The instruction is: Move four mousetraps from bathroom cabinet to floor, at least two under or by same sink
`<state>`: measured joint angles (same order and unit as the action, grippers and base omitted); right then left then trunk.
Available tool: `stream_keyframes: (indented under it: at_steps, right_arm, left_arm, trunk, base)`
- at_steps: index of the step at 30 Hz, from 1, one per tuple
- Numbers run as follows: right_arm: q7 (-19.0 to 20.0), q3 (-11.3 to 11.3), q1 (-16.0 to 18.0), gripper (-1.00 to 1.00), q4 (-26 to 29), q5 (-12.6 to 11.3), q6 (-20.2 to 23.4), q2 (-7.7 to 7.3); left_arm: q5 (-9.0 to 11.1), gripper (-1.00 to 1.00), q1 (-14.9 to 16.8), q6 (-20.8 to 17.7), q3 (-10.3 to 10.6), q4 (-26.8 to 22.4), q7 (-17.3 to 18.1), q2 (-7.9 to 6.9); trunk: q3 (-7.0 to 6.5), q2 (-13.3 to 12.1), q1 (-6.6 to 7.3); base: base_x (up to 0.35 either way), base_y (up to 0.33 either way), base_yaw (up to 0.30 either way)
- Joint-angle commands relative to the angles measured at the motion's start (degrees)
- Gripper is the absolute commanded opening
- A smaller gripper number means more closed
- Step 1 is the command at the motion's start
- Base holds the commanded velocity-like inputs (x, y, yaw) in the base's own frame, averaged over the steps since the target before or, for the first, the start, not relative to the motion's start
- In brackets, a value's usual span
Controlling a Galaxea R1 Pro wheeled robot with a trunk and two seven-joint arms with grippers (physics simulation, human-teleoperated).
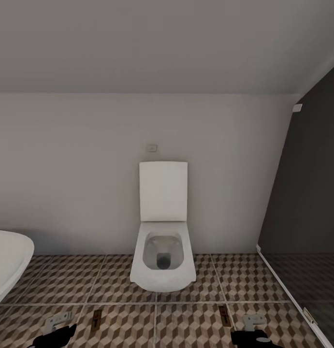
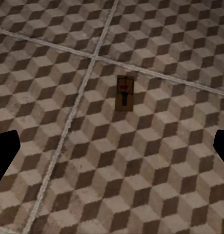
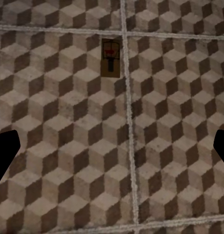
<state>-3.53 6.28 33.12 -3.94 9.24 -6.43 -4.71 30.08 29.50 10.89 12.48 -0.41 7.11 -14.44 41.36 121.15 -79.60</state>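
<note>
sink (image 1: pixel 9 263): white basin at far left edge, partly cut off by the frame.
left gripper (image 1: pixel 60 334): low over the tiles, fingers spread wide, holding nothing; dark fingertips (image 2: pixel 6 156) sit at the frame edges in the left wrist view.
left mousetrap (image 1: pixel 96 319): flat on the bathroom floor (image 1: pixel 118 280), just beside the left gripper, near the sink but not under it; same trap at (image 2: pixel 125 92).
toilet (image 1: pixel 163 261): centre, lid up, between the two traps.
right mousetrap (image 1: pixel 224 315): flat on the same tiles, well apart from the sink; same trap at (image 3: pixel 110 57), beside a grout line.
right gripper (image 1: pixel 250 333): fingers spread, empty.
risk, count: two traps visible here, so likely two remain in the cabinet.
risk, sink rule: right trap looks too far from the basin; left one may be borderline.
risk, base: driving off could clip a trap.
</note>
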Motion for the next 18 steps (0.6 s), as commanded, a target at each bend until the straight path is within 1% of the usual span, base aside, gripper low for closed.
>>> stream_keyframes:
  at_steps: [1,18]
  right_arm:
    - [-0.2,0.5,0.1,1.0,-0.3,0.6,-0.4,-0.01]
    - [-0.2,0.5,0.1,1.0,-0.3,0.6,-0.4,-0.01]
  left_arm:
    - [0.6,1.0,0.0,0.1,0.5,0.1,0.3,-0.03]
    - [0.6,1.0,0.1,0.2,0.4,0.1,0.2,-0.31]
  trunk:
    - [0.06,0.0,0.01]
    - [0.06,0.0,0.01]
  base:
    - [0.0,0.0,0.0]
    - [0.0,0.0,0.0]
